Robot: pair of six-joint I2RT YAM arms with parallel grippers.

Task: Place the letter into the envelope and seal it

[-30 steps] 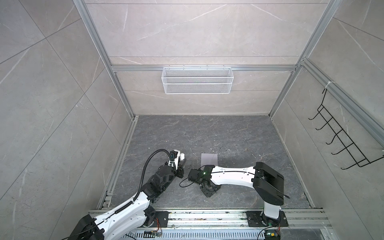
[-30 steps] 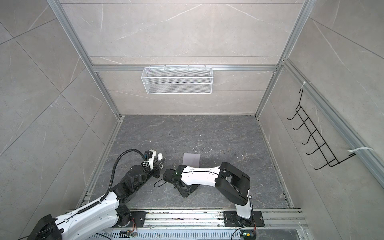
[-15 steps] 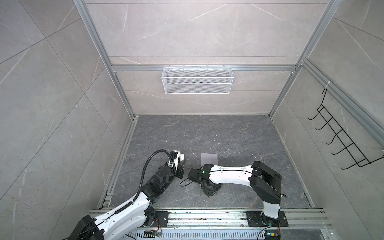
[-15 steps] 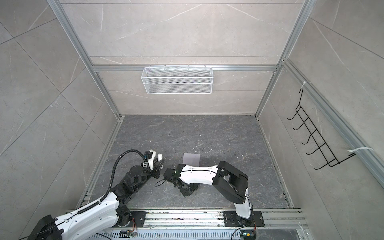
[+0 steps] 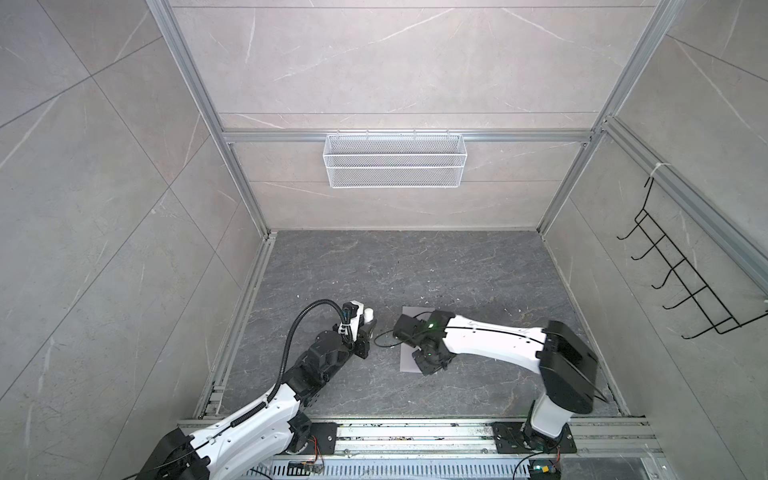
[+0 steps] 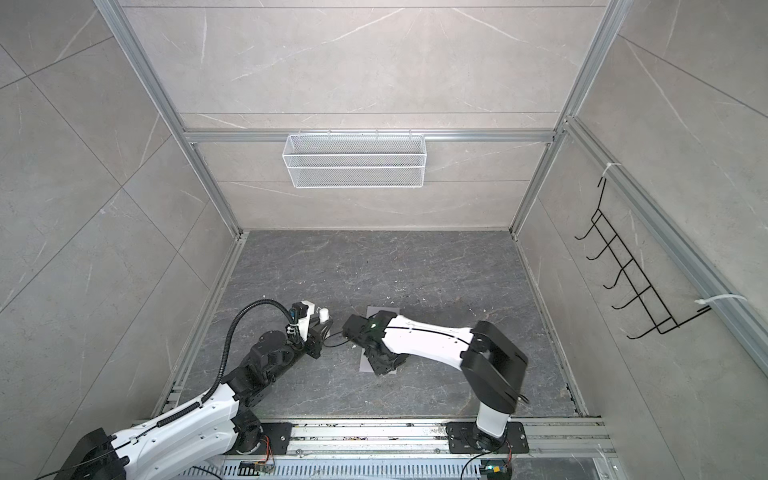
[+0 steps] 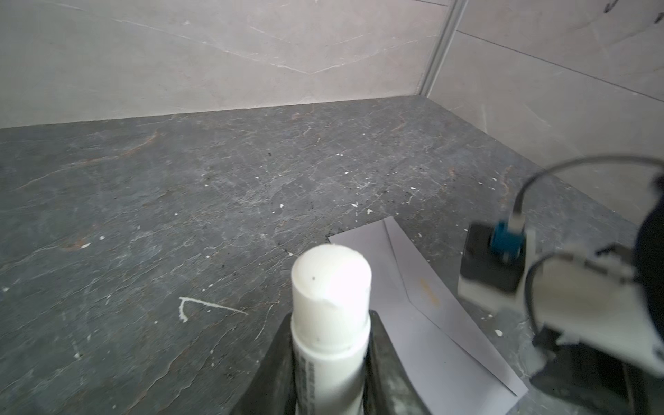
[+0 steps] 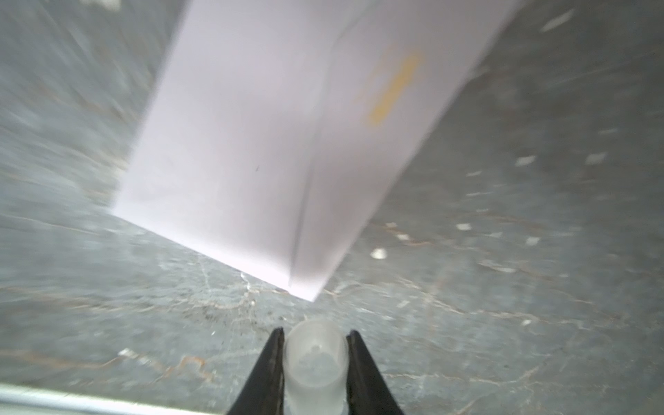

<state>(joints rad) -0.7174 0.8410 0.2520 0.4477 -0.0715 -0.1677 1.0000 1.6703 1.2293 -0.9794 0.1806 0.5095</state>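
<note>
- Left gripper [image 7: 330,321]: jaws set narrow, clamped on an uncapped white glue stick [image 7: 330,284].
- Envelope [image 7: 431,323]: pale lavender-grey. It is laid flat on the dark stone floor [image 7: 143,215], just beside the glue stick. Seam lines and an orange mark [image 8: 395,86] are shown face up. In both top views it is partly covered by the right arm [image 5: 490,340].
- Right gripper [image 8: 316,332]: jaws set narrow, clamped on a translucent cap [image 8: 316,363], which is held near one envelope corner.
</note>
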